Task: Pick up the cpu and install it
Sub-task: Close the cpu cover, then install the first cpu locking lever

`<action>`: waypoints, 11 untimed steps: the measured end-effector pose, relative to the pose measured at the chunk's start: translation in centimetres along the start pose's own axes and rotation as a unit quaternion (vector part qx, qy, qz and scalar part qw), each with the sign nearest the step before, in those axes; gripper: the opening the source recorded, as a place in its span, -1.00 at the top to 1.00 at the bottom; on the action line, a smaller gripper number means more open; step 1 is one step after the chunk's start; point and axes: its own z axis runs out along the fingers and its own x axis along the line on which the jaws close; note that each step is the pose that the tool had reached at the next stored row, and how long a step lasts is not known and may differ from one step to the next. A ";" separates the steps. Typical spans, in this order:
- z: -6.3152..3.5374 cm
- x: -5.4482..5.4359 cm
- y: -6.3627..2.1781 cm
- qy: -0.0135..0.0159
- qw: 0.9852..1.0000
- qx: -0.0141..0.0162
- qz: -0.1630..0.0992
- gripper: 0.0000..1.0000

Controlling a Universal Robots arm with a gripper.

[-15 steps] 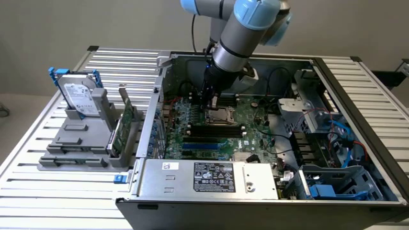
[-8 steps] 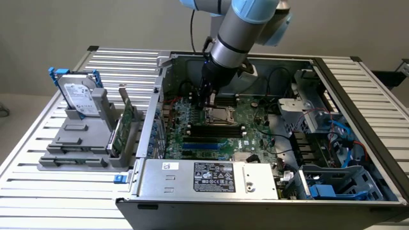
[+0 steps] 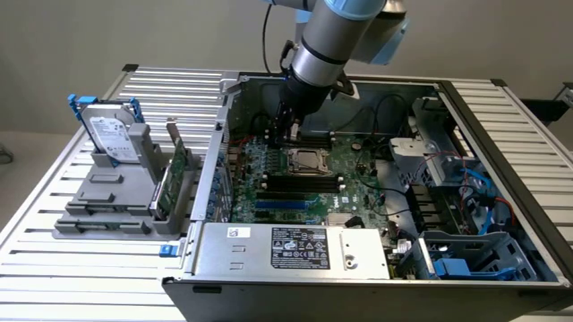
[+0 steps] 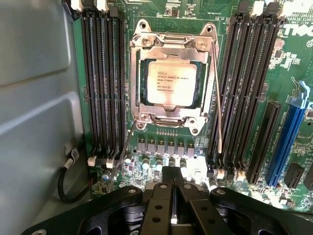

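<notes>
Motherboard: cpu in socket (claw closed)

Arm: upper part cut off by the exterior view's top edge. Gripper: body cut off by the wrist view's edge. Print on cpu partly readable; too small to read on power supply label. Case: front wall cut off by the exterior view's lower edge.
</notes>
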 end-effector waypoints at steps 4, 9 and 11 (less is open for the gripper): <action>-0.01 0.0 -0.01 0.000 1.000 0.000 0.000 0.79; -0.01 0.0 -0.01 0.000 1.000 0.001 0.000 0.79; -0.01 0.0 -0.01 0.000 1.000 0.001 0.000 0.79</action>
